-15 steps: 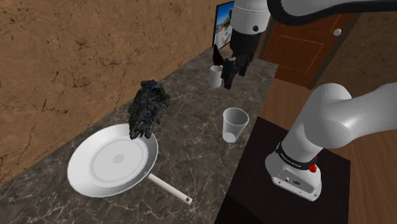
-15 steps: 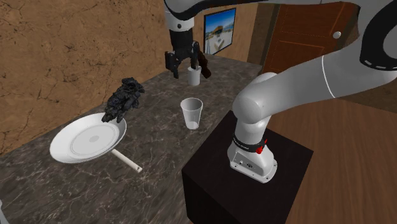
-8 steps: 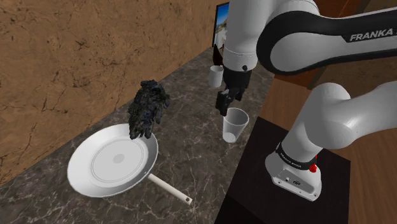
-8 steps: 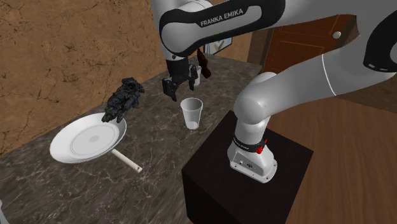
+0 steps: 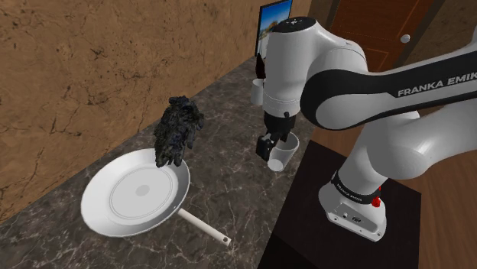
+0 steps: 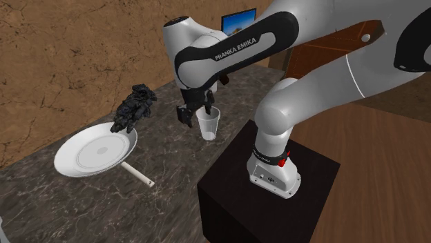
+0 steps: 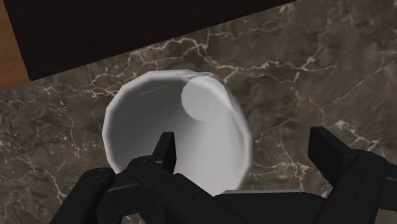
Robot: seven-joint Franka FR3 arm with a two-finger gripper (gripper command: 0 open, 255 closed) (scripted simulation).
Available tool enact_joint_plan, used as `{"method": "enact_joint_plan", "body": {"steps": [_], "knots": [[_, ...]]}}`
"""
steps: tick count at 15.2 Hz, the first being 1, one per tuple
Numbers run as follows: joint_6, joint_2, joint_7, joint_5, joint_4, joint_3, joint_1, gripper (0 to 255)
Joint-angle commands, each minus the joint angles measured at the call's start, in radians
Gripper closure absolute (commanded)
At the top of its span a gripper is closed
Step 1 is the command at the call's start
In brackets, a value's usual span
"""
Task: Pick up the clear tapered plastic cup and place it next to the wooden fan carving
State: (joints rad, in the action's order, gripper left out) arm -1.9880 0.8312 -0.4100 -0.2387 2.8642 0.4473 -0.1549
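The gripper (image 7: pixel 248 153) is open and straddles the wall of the pale tapered cup (image 7: pixel 172 108), with one finger inside and the other outside. The cup stands upright on the marble table (image 5: pixel 229 191) near the stand, its bare bottom showing. Half a second ago the gripper hung above the rim. The dark fan carving (image 5: pixel 177 131) stands well apart, at the rim of the white pan (image 5: pixel 99 206).

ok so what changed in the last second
The gripper came away from the white mug at the back and dropped to the clear cup. Its open fingers now straddle the cup's wall, one apparently inside, not closed on it. The cup, the dark carving and the white pan stayed put.
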Motion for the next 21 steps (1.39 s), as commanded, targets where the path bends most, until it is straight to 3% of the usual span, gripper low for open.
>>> {"method": "enact_joint_plan", "body": {"steps": [1,10,11,21], "knots": [[-0.033,-0.013,-0.002,-0.007,0.02,0.009,-0.002,0],[-0.06,-0.024,-0.002,-0.012,0.036,0.015,-0.002,0],[-0.06,-0.024,-0.002,-0.012,0.036,0.015,-0.002,255],[-0.042,-0.015,-0.001,-0.008,0.028,0.01,-0.002,255]]}}
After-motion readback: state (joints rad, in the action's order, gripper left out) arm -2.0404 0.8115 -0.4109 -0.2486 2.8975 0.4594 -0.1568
